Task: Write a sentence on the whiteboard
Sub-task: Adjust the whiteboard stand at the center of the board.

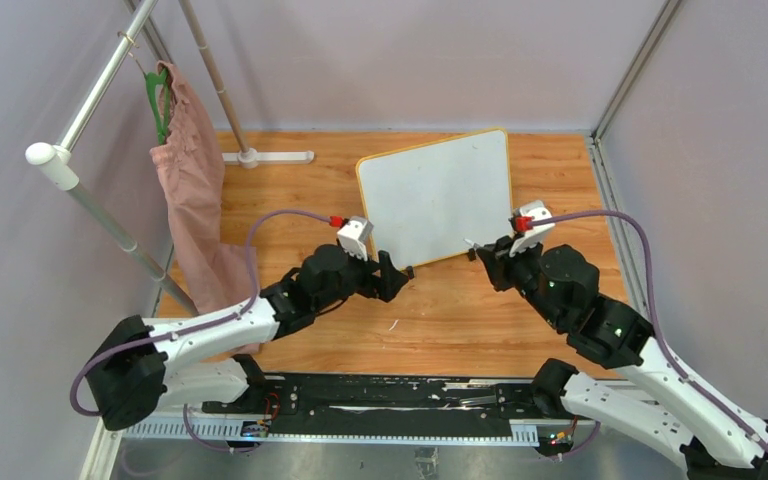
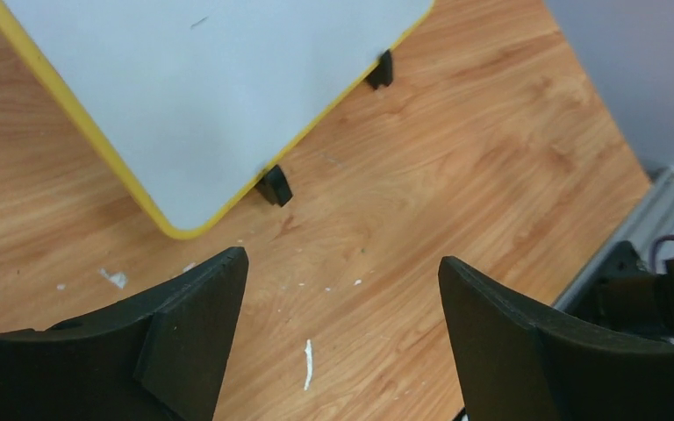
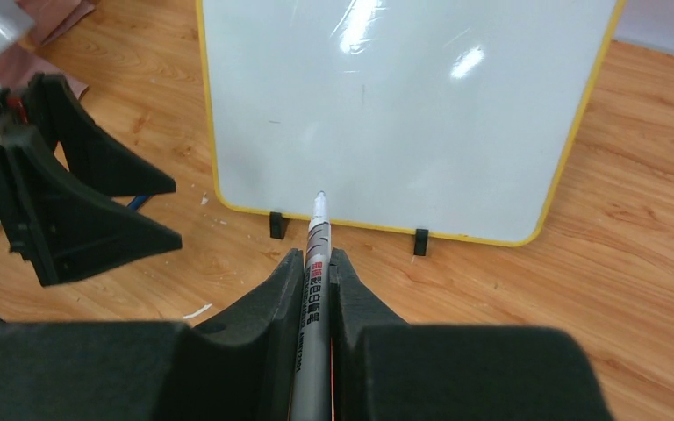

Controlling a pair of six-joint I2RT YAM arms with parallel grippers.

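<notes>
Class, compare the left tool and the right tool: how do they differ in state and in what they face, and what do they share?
The left tool stands open and empty; the right tool is shut on a marker. The left tool sits off a corner of the whiteboard, while the right tool aims its marker at that board's lower edge. Both are black and two-fingered, close to the board.

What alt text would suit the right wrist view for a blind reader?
The right gripper clamps a grey marker pen pointing at a blank glossy white whiteboard with a yellow rim on a wooden table; the open left gripper sits at left.
</notes>
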